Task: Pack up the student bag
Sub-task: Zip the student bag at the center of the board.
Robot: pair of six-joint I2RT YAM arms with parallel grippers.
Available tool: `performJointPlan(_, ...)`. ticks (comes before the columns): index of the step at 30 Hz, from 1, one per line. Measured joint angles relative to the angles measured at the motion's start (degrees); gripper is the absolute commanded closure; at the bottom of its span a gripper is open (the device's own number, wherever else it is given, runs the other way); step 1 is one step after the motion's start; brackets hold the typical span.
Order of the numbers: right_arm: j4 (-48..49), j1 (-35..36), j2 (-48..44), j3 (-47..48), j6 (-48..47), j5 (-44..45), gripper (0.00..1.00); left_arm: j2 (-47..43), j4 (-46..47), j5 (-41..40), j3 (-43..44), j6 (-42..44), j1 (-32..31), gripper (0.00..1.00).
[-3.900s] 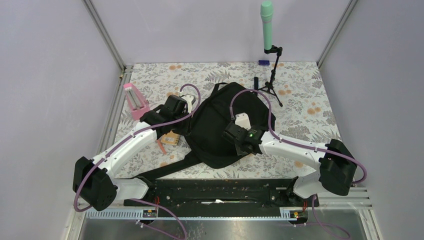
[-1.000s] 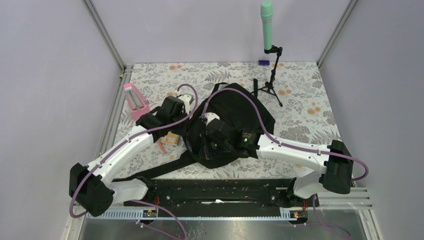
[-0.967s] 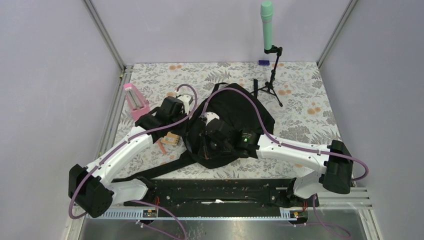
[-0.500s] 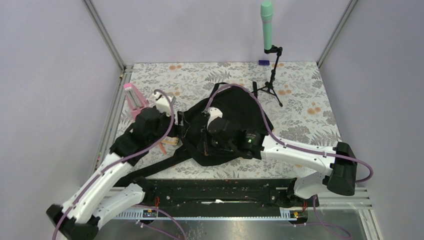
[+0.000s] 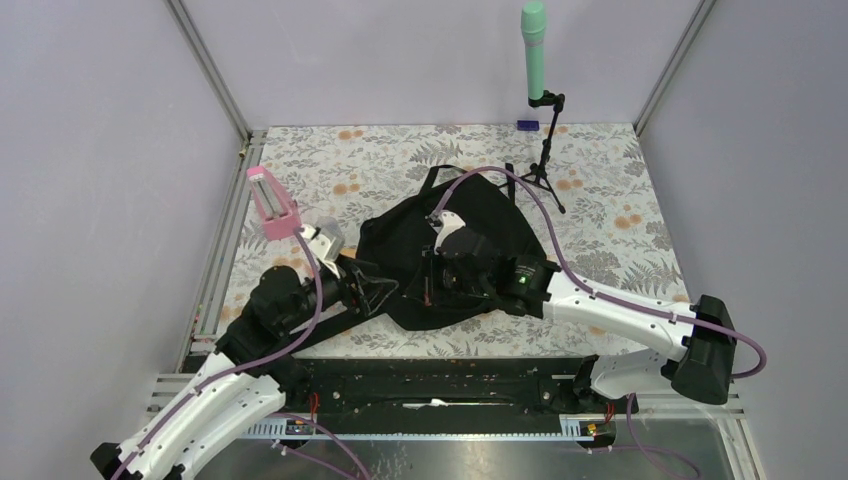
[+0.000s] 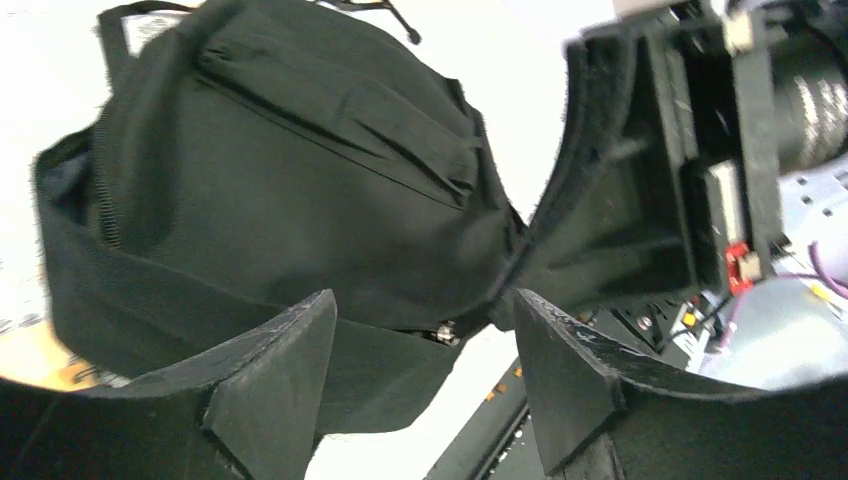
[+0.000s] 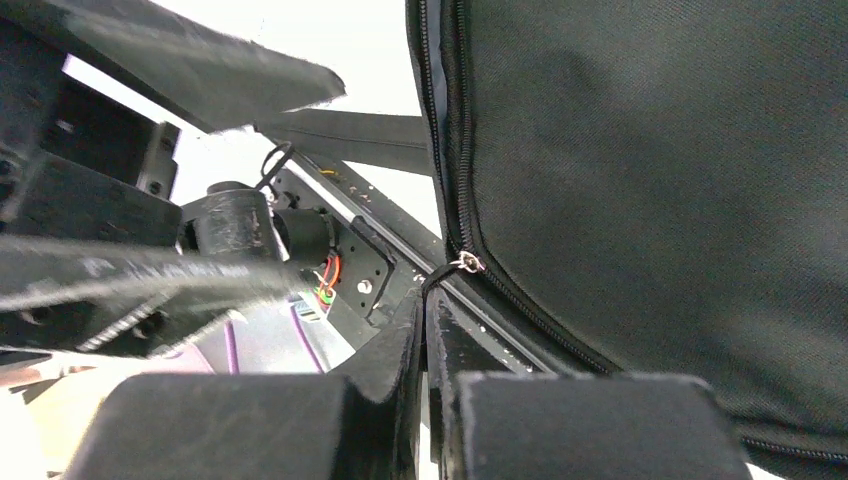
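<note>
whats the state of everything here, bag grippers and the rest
student bag: lying slumped, side opening looks partly unzipped
left gripper: open, empty
right gripper: shut on zipper pull
green microphone: upright on tripod
pink stand: standing, untouched

Tripod [image 5: 545, 150] just behind student bag [image 5: 395, 245]

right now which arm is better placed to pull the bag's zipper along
Right. The right gripper is shut on the zipper pull at the student bag's edge, so it could likely draw it along the track. The left gripper is open, holds nothing and only faces the bag.
</note>
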Motion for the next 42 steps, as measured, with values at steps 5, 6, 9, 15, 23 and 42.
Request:
performJointPlan(5,0.7,-2.9,-1.3,-1.3,0.7,-4.8,1.0,0.1,5.8,3.1,-3.5,-0.5,-4.0,0.34)
performJointPlan(6,0.7,-3.2,-1.4,-1.6,0.8,-5.4,1.0,0.3,6.7,3.3,-3.7,-0.4,-4.9,0.35)
performJointPlan(9,0.7,-4.0,-1.9,-2.2,1.1,-7.7,1.0,1.8,9.4,3.4,-3.8,0.2,-7.0,0.38)
performJointPlan(15,0.7,-5.3,-2.4,-2.5,1.6,-10.4,1.0,6.7,11.0,3.4,-3.7,3.2,-10.6,0.38)
performJointPlan(23,0.5,-6.6,-2.8,-2.6,2.5,-12.5,1.0,8.3,10.5,2.5,-3.5,6.8,-14.3,0.42)
performJointPlan(42,0.6,-7.1,-3.0,-2.7,3.1,-13.9,1.0,9.1,6.8,-8.7,-3.1,12.3,-19.0,0.77)
